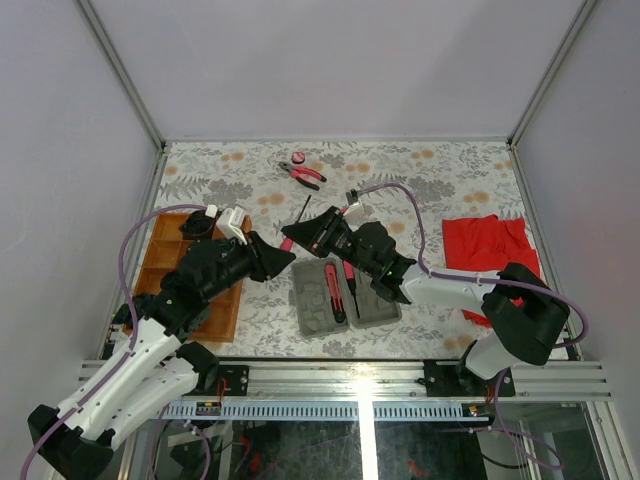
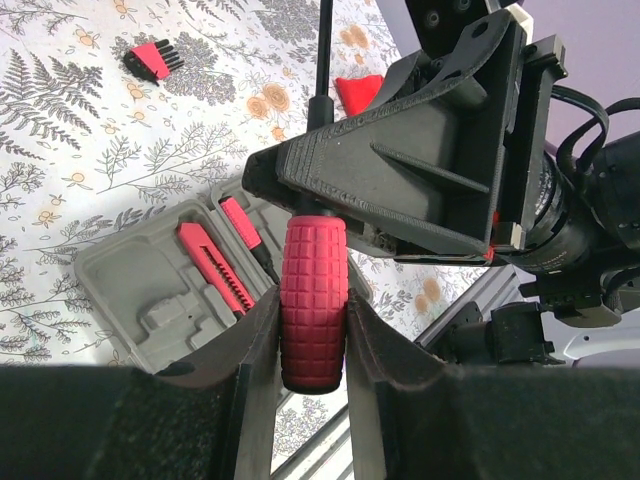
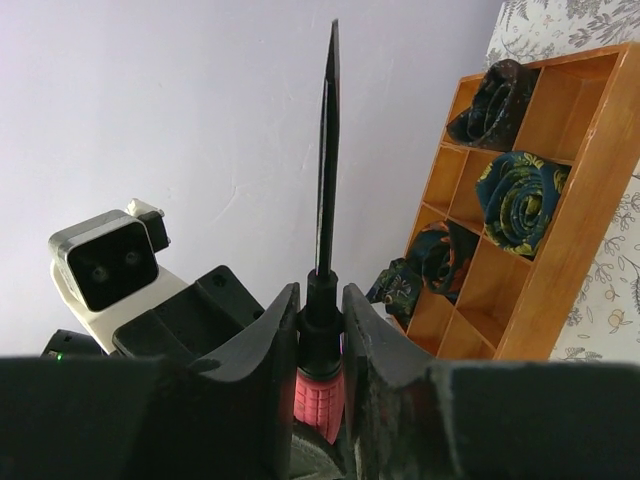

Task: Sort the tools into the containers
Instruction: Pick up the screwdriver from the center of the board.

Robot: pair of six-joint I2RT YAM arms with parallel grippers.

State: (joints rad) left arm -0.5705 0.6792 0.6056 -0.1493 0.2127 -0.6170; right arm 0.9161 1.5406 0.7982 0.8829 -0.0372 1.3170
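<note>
Both grippers hold one screwdriver (image 1: pixel 302 211) in the air above the table. My left gripper (image 1: pixel 289 256) is shut on its pink-red grid-patterned handle (image 2: pixel 313 300). My right gripper (image 1: pixel 288 238) is shut on the black collar just above the handle, and the black shaft (image 3: pixel 326 180) sticks out past its fingers. The grey hinged case (image 1: pixel 375 310) lies open below with red-handled tools (image 2: pixel 212 266) in its recesses. The wooden tray (image 1: pixel 222 315) is at the left. Pliers (image 1: pixel 303 173) and a pink disc (image 1: pixel 298 157) lie at the back.
A red cloth (image 1: pixel 490 245) lies at the right. The wooden tray's compartments (image 3: pixel 560 190) hold rolled dark patterned fabric (image 3: pixel 515 195). A small red and black bit holder (image 2: pixel 153 60) lies on the floral table cover. Walls enclose the table on three sides.
</note>
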